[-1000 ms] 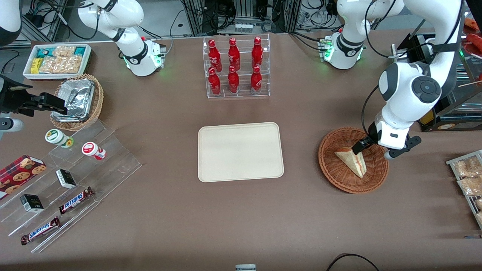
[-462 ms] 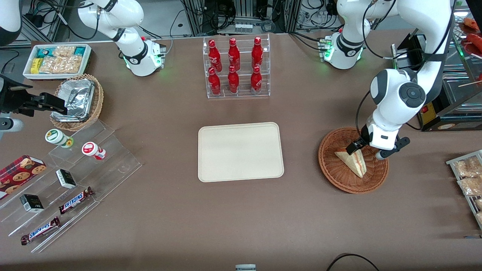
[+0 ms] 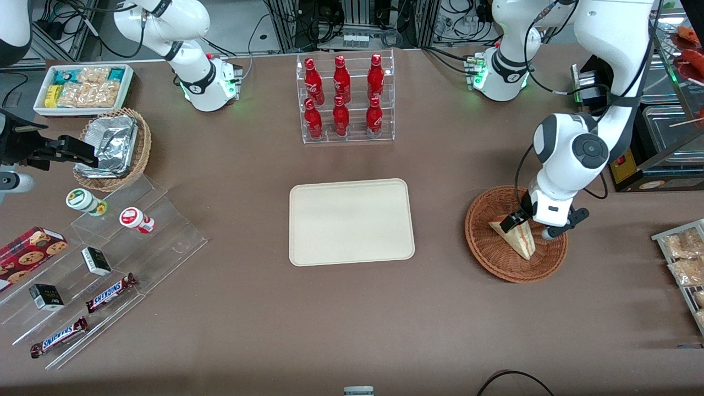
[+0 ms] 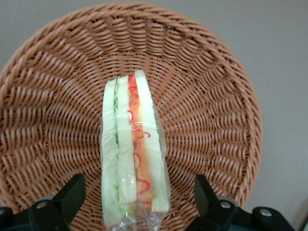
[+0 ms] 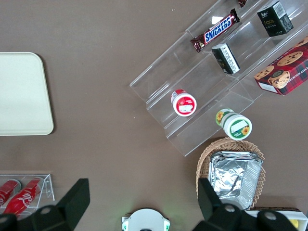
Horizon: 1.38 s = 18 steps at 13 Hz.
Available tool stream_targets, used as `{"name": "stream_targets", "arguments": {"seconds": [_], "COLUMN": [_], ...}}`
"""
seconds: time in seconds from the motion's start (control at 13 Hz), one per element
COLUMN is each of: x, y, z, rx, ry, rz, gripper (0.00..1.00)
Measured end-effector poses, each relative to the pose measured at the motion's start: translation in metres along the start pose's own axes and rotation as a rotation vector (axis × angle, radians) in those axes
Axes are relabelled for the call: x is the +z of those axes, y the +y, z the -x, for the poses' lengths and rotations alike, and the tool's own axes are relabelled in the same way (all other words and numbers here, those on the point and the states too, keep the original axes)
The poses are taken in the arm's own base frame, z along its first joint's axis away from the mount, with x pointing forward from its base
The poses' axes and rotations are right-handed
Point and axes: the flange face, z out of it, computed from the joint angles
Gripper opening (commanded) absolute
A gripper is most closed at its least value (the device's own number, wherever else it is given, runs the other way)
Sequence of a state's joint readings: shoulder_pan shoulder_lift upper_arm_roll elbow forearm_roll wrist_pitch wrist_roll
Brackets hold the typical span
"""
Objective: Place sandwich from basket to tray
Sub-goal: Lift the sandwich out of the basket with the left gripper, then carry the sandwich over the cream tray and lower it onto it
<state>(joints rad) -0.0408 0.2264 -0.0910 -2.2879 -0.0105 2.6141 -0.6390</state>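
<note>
Left gripper low over the basket, toward the working arm's end of the table; fingers spread wide, one on each side of the sandwich, neither touching it in the wrist view; nothing held. Sandwich lies in the basket, standing on edge with the cut face up; pale bread with red and green filling along the edge; clear wrap visible around it. In the front view the sandwich sits near the basket's middle, its wider end under the gripper, its tip pointing nearer the front camera. Tray flat on the table at the middle, well apart from the basket, nothing on it. Clear rack of red bottles farther from the front camera than the tray. Toward the parked arm's end: tan wicker basket with foil containers; white bin of snack packets; clear stepped stand with candy bars and small boxes.
</note>
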Motion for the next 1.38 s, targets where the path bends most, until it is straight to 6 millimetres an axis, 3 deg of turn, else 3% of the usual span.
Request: {"name": "stream_targets", "arguments": {"seconds": [0.08,0.15,0.62,0.85,1.0,1.15,1.23,1.38], "x": [0.004,0.007,0.006,-0.012,-0.050,-0.102,-0.131,-0.166], "y": [0.000,-0.001,0.000,0.009,0.030,0.064,0.085,0.129], "z": [0.000,0.001,-0.001,-0.007,-0.013,-0.014,-0.010,0.011], "rx": [-0.001,-0.001,0.000,0.008,0.032,0.077,0.109,0.186], "ry": [-0.003,-0.005,0.000,0.009,-0.035,-0.078,-0.093,-0.096], "rz": [-0.001,-0.002,0.001,0.008,-0.022,-0.051,-0.060,-0.055], "gripper": [0.19,0.00,0.00,0.00,0.00,0.00,0.00,0.00]}}
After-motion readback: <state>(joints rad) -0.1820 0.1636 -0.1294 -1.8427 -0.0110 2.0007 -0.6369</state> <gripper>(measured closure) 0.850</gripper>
